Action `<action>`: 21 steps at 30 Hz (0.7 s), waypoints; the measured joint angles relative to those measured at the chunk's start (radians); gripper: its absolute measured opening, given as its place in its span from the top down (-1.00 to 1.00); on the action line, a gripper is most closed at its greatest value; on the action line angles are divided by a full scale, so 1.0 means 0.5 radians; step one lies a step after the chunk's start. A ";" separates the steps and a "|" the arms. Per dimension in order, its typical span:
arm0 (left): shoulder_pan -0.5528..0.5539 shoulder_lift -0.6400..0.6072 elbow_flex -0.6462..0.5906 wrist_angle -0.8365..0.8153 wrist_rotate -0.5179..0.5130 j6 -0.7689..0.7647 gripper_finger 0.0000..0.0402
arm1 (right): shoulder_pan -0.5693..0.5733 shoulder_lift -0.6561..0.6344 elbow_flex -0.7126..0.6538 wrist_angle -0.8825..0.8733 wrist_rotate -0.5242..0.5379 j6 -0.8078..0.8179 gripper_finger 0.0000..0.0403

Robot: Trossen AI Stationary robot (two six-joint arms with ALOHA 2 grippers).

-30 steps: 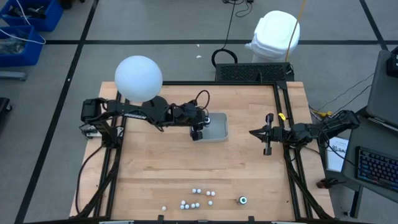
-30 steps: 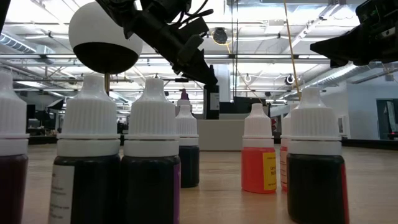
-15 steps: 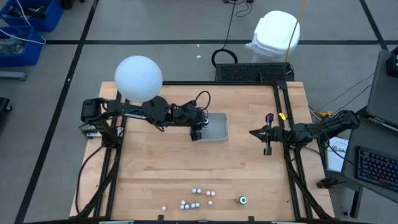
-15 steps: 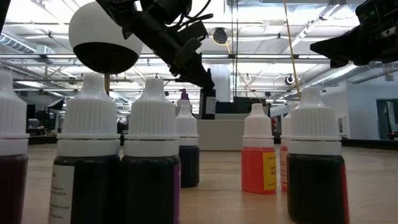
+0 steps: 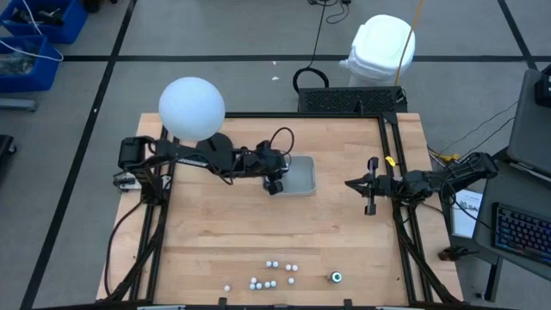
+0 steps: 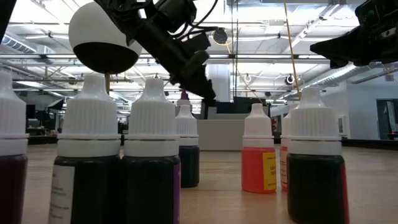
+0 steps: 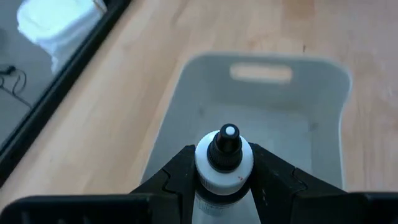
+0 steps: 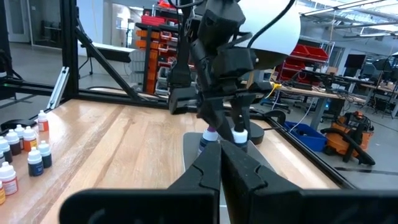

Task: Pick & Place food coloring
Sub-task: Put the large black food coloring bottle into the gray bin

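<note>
Left gripper [image 7: 225, 177] gripped a food coloring bottle [image 7: 224, 163] over the grey tray [image 7: 186, 99] near the table's far edge; right gripper [image 5: 370, 197] sat closed, empty, near the right edge.

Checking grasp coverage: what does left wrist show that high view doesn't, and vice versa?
Left wrist only: the left gripper shut on a white-capped bottle, its dark nozzle tip visible, held over the grey tray's near end. High only: the remaining food coloring bottles clustered at the table's front edge, one dark jar beside them, and the right gripper, shut and empty, waiting at the right side. Both: the left gripper at the tray.
</note>
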 joint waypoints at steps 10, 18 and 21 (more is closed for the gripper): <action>-0.004 0.035 -0.001 -0.034 -0.108 -0.169 0.38 | 0.000 0.018 0.000 0.007 0.000 -0.001 1.00; -0.042 0.035 -0.001 -0.068 -0.301 -0.344 0.38 | 0.000 0.018 0.000 0.006 0.000 -0.001 1.00; -0.057 0.035 -0.001 -0.066 -0.310 -0.364 0.38 | 0.000 0.018 0.000 0.005 0.000 -0.001 1.00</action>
